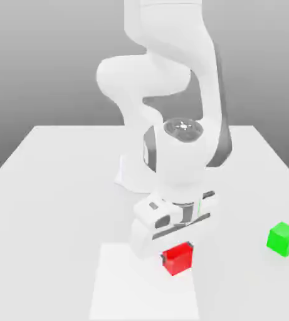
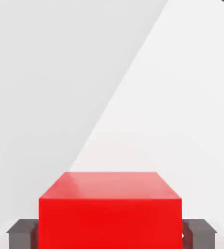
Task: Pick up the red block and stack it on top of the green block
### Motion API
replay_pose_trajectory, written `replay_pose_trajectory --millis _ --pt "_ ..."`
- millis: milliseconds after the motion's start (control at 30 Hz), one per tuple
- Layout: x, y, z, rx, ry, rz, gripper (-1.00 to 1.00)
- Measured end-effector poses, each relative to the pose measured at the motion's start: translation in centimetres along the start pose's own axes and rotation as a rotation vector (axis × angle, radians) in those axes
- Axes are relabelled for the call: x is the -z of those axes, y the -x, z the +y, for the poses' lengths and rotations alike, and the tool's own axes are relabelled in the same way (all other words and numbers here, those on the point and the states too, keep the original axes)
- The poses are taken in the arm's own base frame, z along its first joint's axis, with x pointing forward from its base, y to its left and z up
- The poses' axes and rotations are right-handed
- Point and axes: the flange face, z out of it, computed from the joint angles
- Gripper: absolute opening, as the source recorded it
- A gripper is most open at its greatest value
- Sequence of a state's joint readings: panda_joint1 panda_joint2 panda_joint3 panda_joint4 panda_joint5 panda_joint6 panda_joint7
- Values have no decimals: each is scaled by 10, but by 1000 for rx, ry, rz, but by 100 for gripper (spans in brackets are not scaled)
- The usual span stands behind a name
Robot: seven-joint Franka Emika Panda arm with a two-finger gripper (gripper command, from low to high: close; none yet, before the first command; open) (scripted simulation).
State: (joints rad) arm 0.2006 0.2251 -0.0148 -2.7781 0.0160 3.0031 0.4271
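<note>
Pincer [image 2: 111, 234] clamped on red block [image 1: 177, 258]; green block [image 1: 283, 238] sits toward three o'clock; a shallow grip could slip during lifting.

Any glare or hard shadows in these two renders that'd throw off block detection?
Exterior view: soft even light, a brighter patch on the table under the red block; the green block has flat shading and no glare. Hand view: a faint sheen on the red block's top, and a sharp diagonal light/shade edge across the table.
</note>
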Motion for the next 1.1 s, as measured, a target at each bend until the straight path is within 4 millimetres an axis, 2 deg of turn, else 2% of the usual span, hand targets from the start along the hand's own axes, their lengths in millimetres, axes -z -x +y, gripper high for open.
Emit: replay_pose_trajectory --millis 100,300,433,533,633,767,833,900,1000,1033,1100 --pt "0 0 0 0 0 0 -100" --pt "50 -1 0 1 0 1 -100" --pt "68 -4 -19 -30 0 0 -100" --pt "74 3 -51 -14 1 0 -100" --pt "81 19 -90 22 1 1 -100" --pt "90 49 -144 69 0 0 -100" --pt "92 73 -174 111 -1 0 -100" --pt "79 119 -220 220 -1 0 -100" --pt "44 132 -233 243 -1 0 -100" --pt "38 133 -234 245 -1 0 100" --pt "38 133 -234 245 -1 0 100"
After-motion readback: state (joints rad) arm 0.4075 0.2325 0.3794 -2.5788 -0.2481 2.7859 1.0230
